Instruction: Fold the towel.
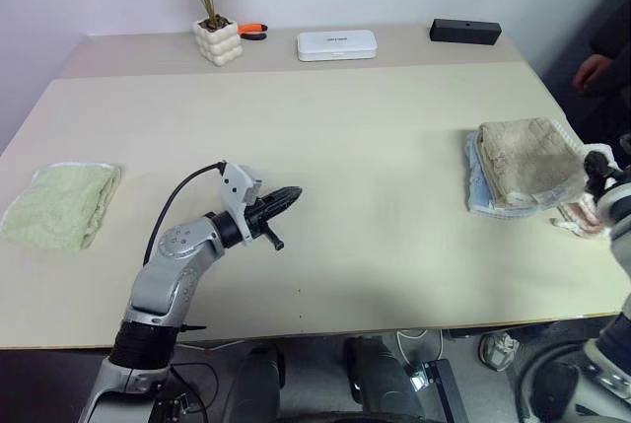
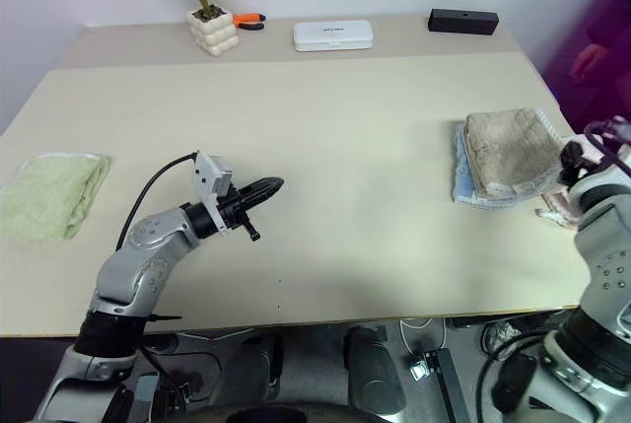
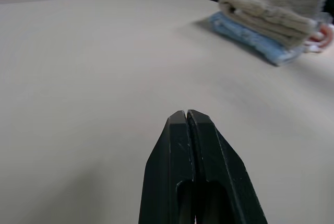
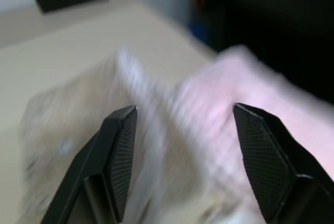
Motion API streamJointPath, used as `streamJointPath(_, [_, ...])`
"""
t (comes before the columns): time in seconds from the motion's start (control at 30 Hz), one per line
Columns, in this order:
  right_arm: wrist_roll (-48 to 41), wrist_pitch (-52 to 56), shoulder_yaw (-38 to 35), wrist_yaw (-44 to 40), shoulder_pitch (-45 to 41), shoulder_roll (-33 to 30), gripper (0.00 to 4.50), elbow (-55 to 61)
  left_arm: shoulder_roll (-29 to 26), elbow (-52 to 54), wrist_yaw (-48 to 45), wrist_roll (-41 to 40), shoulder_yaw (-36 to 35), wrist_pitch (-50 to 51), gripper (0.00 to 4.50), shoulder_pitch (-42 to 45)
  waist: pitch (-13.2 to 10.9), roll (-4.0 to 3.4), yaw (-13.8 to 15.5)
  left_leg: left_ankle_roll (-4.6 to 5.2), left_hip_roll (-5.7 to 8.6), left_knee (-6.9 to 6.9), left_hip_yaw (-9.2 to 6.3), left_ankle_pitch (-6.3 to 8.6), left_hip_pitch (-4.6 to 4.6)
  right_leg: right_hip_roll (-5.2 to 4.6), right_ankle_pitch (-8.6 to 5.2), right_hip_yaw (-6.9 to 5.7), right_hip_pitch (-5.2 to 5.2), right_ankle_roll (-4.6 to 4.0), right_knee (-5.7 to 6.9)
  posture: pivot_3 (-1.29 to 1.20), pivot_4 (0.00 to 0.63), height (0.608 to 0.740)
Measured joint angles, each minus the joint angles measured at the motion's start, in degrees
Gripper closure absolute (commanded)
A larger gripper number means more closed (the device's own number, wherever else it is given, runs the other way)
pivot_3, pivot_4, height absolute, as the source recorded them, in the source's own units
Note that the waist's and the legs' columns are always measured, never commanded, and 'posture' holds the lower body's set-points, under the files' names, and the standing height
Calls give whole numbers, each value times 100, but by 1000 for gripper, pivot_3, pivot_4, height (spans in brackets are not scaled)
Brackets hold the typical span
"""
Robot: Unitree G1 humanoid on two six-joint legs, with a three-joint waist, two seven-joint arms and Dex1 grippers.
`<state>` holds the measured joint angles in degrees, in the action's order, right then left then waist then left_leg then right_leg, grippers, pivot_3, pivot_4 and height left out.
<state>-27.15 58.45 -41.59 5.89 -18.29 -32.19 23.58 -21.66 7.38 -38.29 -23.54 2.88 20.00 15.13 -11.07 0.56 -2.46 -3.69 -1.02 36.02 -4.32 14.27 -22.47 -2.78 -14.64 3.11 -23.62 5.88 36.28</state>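
The towel (image 1: 527,162) is beige terry cloth with white trim. It lies folded on top of a light blue towel (image 1: 480,194) near the table's right edge, and it also appears in the left wrist view (image 3: 276,2). My right gripper (image 4: 183,108) is beside the table's right edge, just past the towel. It is open, with nothing between its fingers (image 4: 122,145), and the towel (image 4: 62,130) lies blurred right in front of them. My left gripper (image 1: 293,193) is shut and empty. It hovers over bare tabletop left of centre, pointing toward the towel stack.
A pale green towel (image 1: 61,204) lies folded at the left edge. Along the back stand a potted plant (image 1: 218,40), orange-handled pliers (image 1: 252,31), a white box (image 1: 336,44) and a black box (image 1: 464,31). A pinkish cloth (image 1: 582,221) lies beside the stack. A person's hand (image 1: 592,70) is at far right.
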Motion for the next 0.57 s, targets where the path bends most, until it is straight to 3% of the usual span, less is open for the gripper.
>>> streamJointPath(0.1, [160,-464,441,-515,80,-367,1543,-1,-1,-338,292,287,-177,-351,4500,177,0,0,-12,0,-1,-1,0,0,2,3,2,1,0,3,1,0,150,737])
streamJointPath(0.23, [151,-1080,1666,-1815,255,-911,1543,305,-210,-924,719,740,-612,-976,4500,310,0,0,-15,1,-5,-4,-1,1,4,8,2,2,0,6,0,0,150,737])
streamJointPath(0.57, [1,-1884,3321,-3662,293,-831,1543,-297,-558,-53,574,587,-1057,-856,4500,-1019,-5,12,66,1,2,4,1,1,-5,-9,-1,-1,6,4,-14,0,150,737])
